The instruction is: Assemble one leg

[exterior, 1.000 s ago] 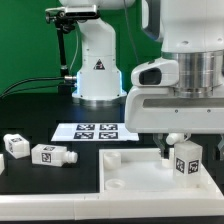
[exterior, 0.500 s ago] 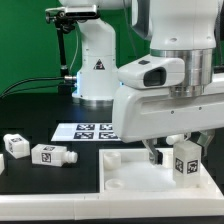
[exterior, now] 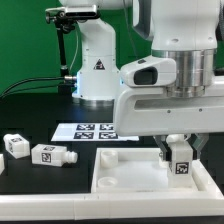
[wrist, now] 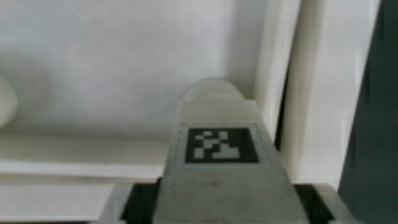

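Observation:
My gripper (exterior: 177,152) is shut on a leg (exterior: 181,162), a stubby white peg with a black-and-white tag. It holds the leg upright over the right end of the large white rimmed panel (exterior: 125,178). I cannot tell whether the leg touches the panel. In the wrist view the leg (wrist: 222,130) fills the middle between the dark fingers (wrist: 144,203), pointing at the panel's raised rim (wrist: 299,90). A round socket (exterior: 108,156) shows at the panel's far left corner.
Two more loose legs (exterior: 15,146) (exterior: 52,155) lie on the black table at the exterior view's left. The marker board (exterior: 85,131) lies behind the panel. The robot's white base (exterior: 97,65) stands at the back.
The wrist has turned and shifted slightly to the exterior view's left and the gripper has closed on the leg. The panel appears a little further left than before.

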Motion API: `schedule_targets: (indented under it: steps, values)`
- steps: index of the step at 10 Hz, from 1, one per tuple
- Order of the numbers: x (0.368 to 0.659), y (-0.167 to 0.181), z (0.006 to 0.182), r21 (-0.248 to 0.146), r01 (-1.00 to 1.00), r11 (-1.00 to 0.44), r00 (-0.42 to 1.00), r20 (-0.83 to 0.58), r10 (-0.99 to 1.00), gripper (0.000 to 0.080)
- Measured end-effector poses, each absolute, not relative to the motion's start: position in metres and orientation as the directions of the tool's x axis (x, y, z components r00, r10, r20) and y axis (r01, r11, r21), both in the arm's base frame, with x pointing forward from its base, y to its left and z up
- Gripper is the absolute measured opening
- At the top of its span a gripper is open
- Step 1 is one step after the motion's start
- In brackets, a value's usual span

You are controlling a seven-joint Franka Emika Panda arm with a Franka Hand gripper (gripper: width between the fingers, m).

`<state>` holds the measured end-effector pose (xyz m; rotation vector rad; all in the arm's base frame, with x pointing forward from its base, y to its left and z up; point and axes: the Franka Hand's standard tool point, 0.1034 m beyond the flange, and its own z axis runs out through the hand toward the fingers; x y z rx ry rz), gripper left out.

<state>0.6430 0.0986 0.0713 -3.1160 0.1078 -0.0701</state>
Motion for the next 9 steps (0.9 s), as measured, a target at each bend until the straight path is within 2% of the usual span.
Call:
schedule_targets:
  steps: [2, 4, 6, 7, 8, 9]
  values:
    - [0.6437, 0.1084, 0.0709, -0.046, -0.354, -0.934, 0.932, 0.061, -0.356, 0.0285]
    - [0.6422, 0.1116, 0.0704, -0.036, -0.582, -0.812, 0.812, 0.028, -0.583, 0.0285]
    - [0.6425, 0.1118, 0.0703, -0.039, -0.82, -0.571, 0.572, -0.012, -0.82, 0.0285]
    - [0.6423, 0.1112, 0.0698, -0.057, -0.916, -0.397, 0.4, -0.044, -0.915, 0.0285]
    - [0.6395, 0.1082, 0.0694, -0.076, -0.93, -0.359, 0.362, -0.045, -0.931, 0.0285]
    - [0.6393, 0.1104, 0.0697, -0.076, -0.93, -0.36, 0.363, -0.032, -0.931, 0.0285]
